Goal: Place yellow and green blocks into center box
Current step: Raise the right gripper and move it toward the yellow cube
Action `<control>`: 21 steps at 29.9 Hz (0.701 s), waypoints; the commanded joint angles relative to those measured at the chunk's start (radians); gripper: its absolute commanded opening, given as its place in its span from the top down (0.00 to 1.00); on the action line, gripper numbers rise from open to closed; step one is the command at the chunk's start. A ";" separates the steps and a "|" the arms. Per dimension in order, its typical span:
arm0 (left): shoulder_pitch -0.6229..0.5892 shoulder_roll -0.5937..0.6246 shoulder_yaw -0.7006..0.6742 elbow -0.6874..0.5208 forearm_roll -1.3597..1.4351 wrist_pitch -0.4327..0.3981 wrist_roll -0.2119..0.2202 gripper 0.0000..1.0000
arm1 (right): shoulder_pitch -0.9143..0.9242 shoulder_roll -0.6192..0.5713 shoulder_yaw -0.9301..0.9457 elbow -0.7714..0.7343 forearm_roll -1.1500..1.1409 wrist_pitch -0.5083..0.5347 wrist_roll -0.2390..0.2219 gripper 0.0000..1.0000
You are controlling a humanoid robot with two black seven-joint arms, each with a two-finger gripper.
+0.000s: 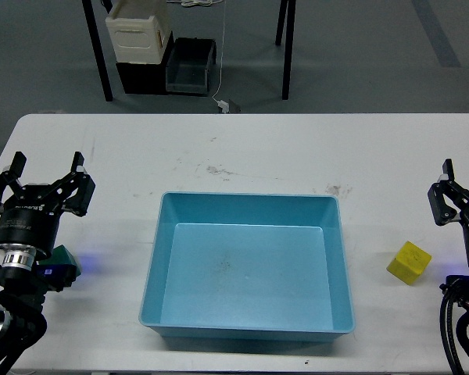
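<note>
White tabletop [242, 148] under inspection, lightly scuffed toward the middle; grey floor beyond, with cream-white crate [138, 33] and small dark bin [190, 66] between black table legs. At table centre: center box [158, 258], empty, neither block inside yet. Yellow block [409, 263] on bare table right of the box, apart from its wall, turned askew to the table edge, near the right gripper [453, 191]. Green block [62, 256] at far left, mostly hidden behind the left arm's wrist, well apart from the box. Left gripper [47, 173] above the table, fingers spread wide, holding nothing. Right gripper cut off by the frame edge; cannot tell whether spread or pressed together. Risks, as judged: green block sits under the wrist and not between the fingers, so a straight descent probably strikes it with the arm body and shoves it toward the table edge; needs pulling back and re-aiming first. With so little of the block showing, its orientation is a guess, and a misjudged approach likely closes on a corner. Same hazard on the yellow block: askew faces, likely to twist or squirt out unless the wrist turns to match. At release, sloped walls and rounded rim could bounce out a block dropped too near the edge. If both arms go to the centre together, possible contact over the box.
</note>
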 commanded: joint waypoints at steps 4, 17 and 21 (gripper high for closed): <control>-0.002 0.002 0.000 0.000 0.000 0.003 0.000 0.00 | -0.002 0.000 0.011 -0.003 -0.002 0.000 0.012 0.00; -0.002 0.002 -0.003 0.003 0.000 0.003 0.000 0.00 | 0.132 -0.040 0.096 -0.033 -0.282 0.028 0.020 0.00; -0.002 0.002 -0.008 0.003 0.000 0.005 -0.001 0.00 | 0.259 -0.139 0.133 -0.101 -0.607 0.026 0.026 0.00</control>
